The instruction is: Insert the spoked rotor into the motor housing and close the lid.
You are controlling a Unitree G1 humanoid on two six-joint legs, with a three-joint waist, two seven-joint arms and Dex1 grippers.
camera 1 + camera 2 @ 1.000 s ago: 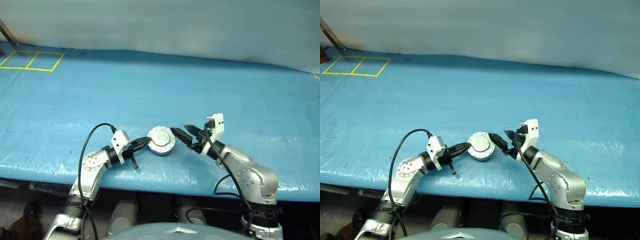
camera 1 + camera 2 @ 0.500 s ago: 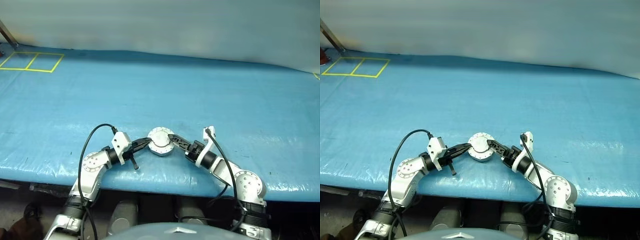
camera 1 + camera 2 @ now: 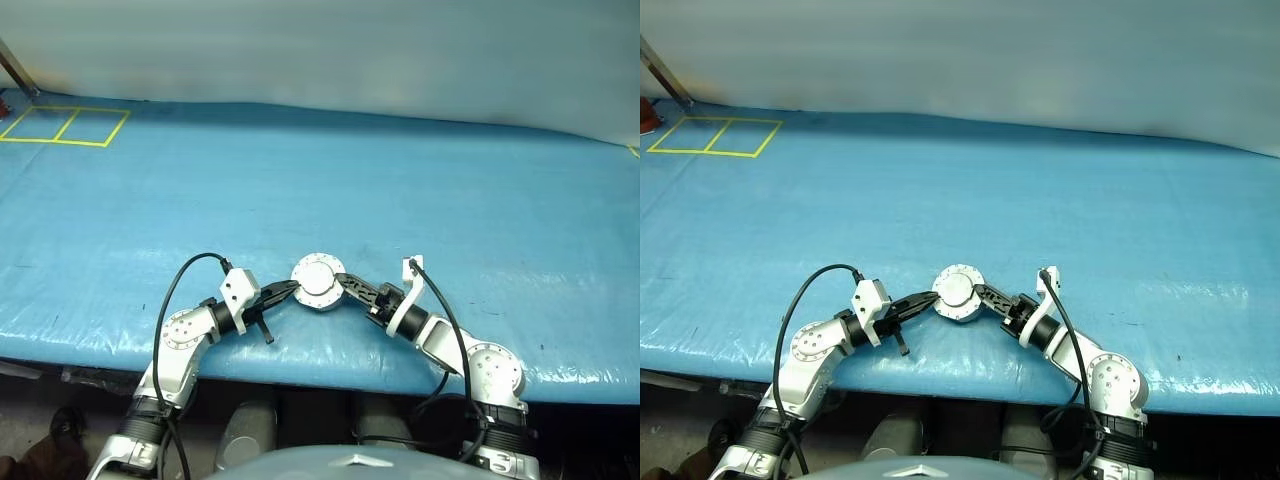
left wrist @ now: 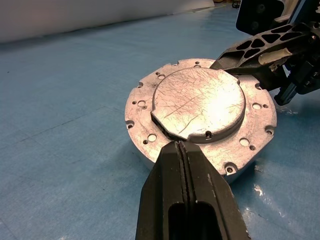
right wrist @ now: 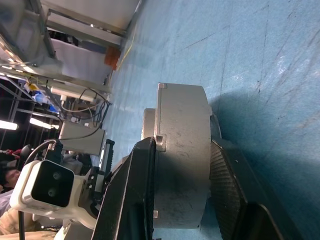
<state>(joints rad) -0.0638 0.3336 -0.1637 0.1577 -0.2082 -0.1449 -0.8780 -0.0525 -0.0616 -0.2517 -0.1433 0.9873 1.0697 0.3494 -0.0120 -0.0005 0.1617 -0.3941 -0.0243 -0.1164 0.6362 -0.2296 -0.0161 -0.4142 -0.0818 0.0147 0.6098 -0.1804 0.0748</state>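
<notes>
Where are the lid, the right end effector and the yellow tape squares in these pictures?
lid (image 4: 200, 102): left wrist view, on its raised pale centre disc.
right end effector (image 5: 182, 200): right wrist view, midway between its two fingertips, closed on the lid's rim.
yellow tape squares (image 3: 62, 124): left eye view, on the middle line.

A blue tarp covered the table. Yellow tape marked two adjoining squares at its far left corner. A pale wall ran behind the far edge. A metal bar leaned there.
</notes>
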